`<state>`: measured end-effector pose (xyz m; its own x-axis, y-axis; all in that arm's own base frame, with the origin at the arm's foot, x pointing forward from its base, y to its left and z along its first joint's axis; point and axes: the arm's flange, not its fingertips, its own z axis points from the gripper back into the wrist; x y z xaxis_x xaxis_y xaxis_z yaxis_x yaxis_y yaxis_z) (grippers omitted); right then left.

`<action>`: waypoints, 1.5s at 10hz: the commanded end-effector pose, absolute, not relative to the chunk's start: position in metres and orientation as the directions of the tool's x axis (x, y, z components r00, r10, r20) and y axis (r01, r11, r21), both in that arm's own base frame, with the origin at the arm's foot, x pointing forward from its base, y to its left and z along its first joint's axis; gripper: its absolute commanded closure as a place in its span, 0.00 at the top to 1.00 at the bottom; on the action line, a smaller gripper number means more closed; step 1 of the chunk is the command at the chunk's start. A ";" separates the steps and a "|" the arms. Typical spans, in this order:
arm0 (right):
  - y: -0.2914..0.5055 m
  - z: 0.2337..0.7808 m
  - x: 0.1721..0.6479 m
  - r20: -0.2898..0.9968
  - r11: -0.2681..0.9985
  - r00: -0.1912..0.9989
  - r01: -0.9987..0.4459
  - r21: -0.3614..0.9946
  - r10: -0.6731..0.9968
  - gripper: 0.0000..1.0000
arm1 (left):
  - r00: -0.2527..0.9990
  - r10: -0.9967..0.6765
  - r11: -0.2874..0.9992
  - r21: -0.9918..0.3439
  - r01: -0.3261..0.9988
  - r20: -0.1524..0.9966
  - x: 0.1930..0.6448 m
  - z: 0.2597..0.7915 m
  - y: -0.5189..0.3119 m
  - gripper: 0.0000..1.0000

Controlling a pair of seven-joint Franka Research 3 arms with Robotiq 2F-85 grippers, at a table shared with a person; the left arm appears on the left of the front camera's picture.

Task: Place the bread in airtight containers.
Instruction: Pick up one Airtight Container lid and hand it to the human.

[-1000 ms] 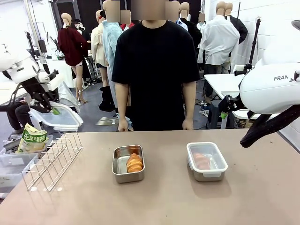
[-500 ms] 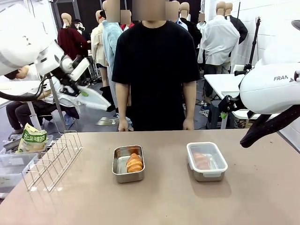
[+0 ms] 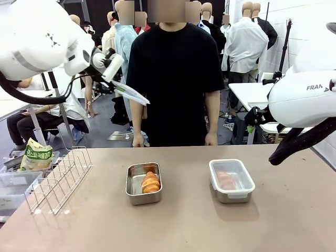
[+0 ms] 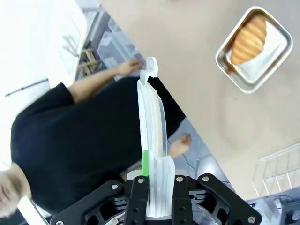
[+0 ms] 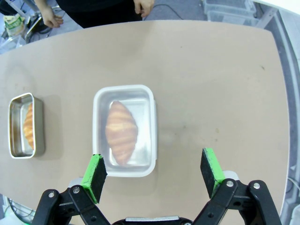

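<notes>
- Up at the left in your front view, the left gripper (image 3: pixel 107 65) hangs high over the far table edge, clamped on a clear lid (image 3: pixel 129 93) that slants down toward the person (image 3: pixel 173 79).
- Your left wrist view shows that lid (image 4: pixel 151 140) edge-on, pinched tight between the fingers (image 4: pixel 138 197); the left gripper (image 4: pixel 157 206) has its jaws closed on the lid's end.
- Below it on the table (image 3: pixel 173 226), you see the open pan (image 3: pixel 143 183) with a bread roll (image 3: pixel 150 182) inside, uncovered.
- Same pan (image 4: pixel 255 49) and roll (image 4: pixel 249 38) show top right in the left wrist view.
- To the right of it, well apart, sits the lidded pan (image 3: pixel 231 180) with the second roll (image 3: pixel 226 180) visible through the lid.
- Your right gripper (image 5: pixel 155 174) hovers above the near edge of that lidded pan (image 5: pixel 124 130), jaws spread wide, nothing in them; its green pads (image 5: pixel 95 176) are clear of the container.
- Second roll (image 5: pixel 121 131) lies lengthwise inside; open pan (image 5: pixel 26 125) is off to the picture's left.
- Wire rack (image 3: pixel 59 179) stands at the table's left side.
- Person stands at the far edge, hands (image 3: pixel 138 140) by the table rim.
</notes>
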<state>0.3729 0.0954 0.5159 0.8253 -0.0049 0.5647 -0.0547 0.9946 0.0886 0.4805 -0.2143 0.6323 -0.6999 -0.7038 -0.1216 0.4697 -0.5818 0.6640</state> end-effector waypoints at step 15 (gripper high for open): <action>0.096 0.516 0.373 0.566 0.994 0.824 -0.053 0.090 -0.007 1.00 | -0.800 -0.575 -0.635 0.710 0.305 -0.170 0.487 0.611 -0.319 0.00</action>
